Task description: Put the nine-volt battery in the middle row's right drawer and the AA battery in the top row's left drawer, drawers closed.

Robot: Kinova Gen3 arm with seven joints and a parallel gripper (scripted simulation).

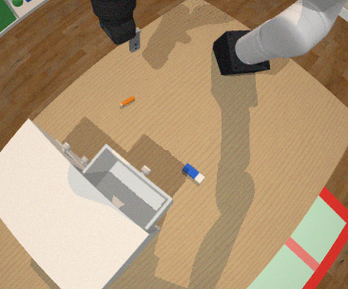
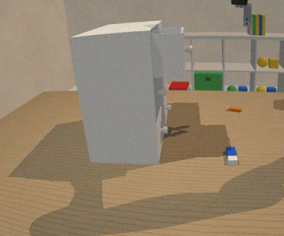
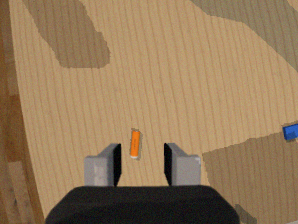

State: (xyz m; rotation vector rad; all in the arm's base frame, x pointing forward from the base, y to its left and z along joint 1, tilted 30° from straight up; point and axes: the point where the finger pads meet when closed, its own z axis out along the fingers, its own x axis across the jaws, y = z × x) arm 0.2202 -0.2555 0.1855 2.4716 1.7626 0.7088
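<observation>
My pincer parted and holding 0 things, above the table's edge, 1 orange-and-white cylinder lying inward from that edge, 1 drawer out.

you can't see the far end of the blue-and-white block in the wrist view, where the edge cuts it off, nor the chest's drawer fronts squarely, and the orange cylinder's markings are too small to read.
</observation>
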